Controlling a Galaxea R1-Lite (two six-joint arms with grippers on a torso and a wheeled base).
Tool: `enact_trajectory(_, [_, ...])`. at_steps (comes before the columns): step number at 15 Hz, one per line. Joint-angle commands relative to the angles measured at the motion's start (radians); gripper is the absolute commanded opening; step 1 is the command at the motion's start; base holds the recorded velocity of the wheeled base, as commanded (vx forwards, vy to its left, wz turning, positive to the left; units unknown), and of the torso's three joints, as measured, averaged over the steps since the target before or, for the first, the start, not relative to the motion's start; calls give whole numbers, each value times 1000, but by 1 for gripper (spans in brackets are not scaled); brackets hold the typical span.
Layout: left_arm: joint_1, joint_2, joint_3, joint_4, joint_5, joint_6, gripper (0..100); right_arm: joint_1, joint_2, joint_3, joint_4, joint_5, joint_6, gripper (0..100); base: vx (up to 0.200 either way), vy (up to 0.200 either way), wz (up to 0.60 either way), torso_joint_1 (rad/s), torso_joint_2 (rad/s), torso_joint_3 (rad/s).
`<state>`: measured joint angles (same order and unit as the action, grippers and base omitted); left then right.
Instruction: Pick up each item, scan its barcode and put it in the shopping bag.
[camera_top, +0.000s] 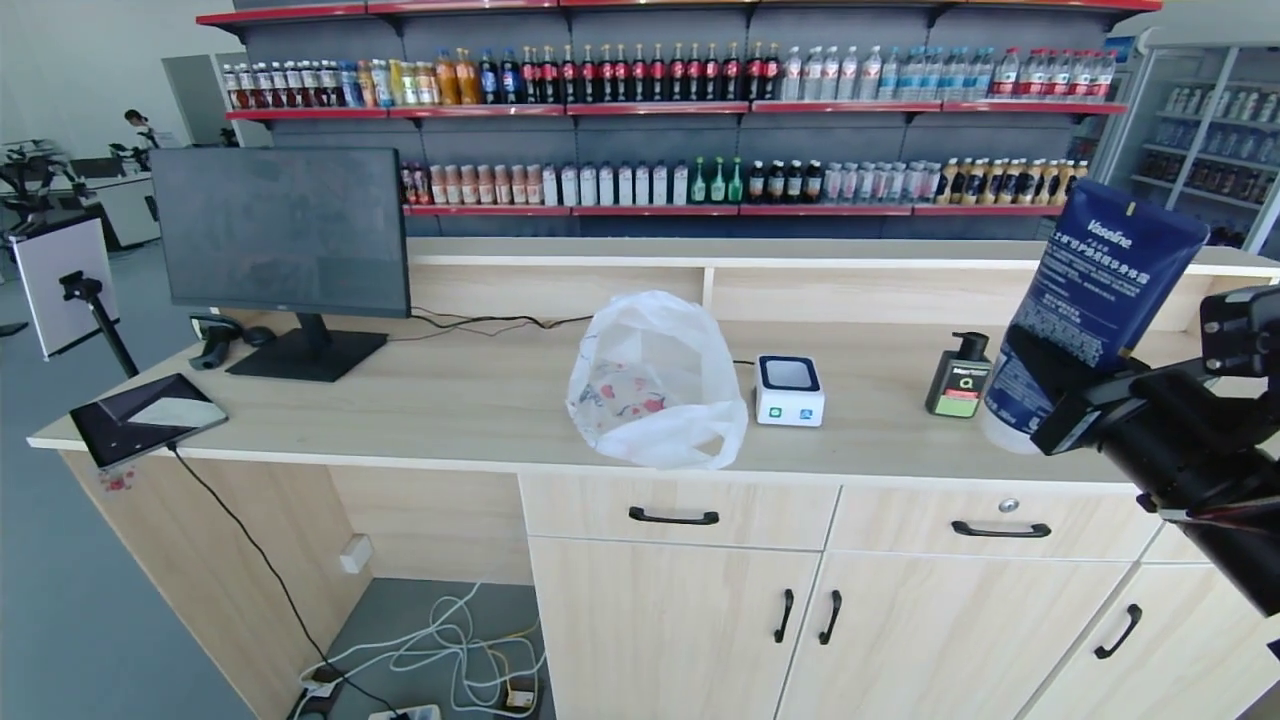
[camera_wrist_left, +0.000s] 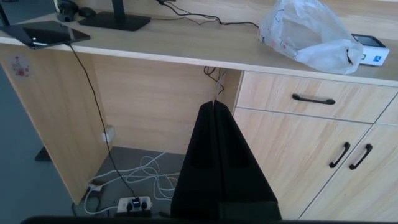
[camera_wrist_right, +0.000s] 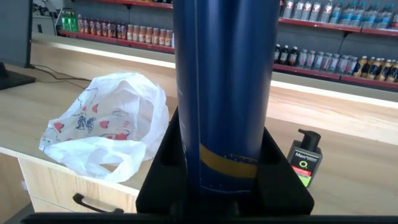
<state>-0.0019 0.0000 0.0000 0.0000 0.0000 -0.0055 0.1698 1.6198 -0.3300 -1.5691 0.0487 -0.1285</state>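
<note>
At the left front corner of the table (camera_top: 470, 400), one tablet (camera_top: 145, 415) juts over the edge, and its cable (camera_top: 250, 550) drops to the floor. One dark monitor (camera_top: 280, 230) stands behind it, nearer the raised back ledge (camera_top: 560, 262).

My left pincer (camera_wrist_left: 214, 107) hangs lower than the table's front edge, before the open recess beside the drawers (camera_wrist_left: 311, 98). Its fingers are pressed together on nothing.

A broad strip of bare wood runs from the monitor's foot to the one shopping bag (camera_top: 655, 385). The bag is white, crumpled and printed in red, and it sits mid-table near the front edge. Just to its right, across a narrow gap, stands one small white scanner (camera_top: 790, 390) with its window facing up. More bare wood follows, then one dark pump bottle (camera_top: 958, 378) with a green label.

Just beside the bottle, at the table's right end, my right pincer (camera_top: 1050, 395) pinches one blue pouch (camera_top: 1095, 290) low on its body and holds it nearly upright. I cannot tell whether its base touches the wood. The pouch is dark blue with white print. It flares wide at the top, carries a gold band near my grip and turns pale at the base.
</note>
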Motion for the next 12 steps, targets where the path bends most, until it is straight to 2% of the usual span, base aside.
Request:
enact_trajectory(1, [0,0,0,0,0,-2,0,0,6,-4,-2,0,0,0,0,200,0,2,2,-2])
enact_trajectory(2, [0,0,0,0,0,-1,0,0,8,-6,-2,2,0,0,0,200,0,-2,-2,2])
enact_trajectory(8, [0,0,0,0,0,2,0,0,8,-4,-2,0,0,0,0,0,0,0,0,0])
enact_trajectory(12, [0,0,0,0,0,1,0,0,9,0,-2,2,0,0,200,0,0,-6,-1,1])
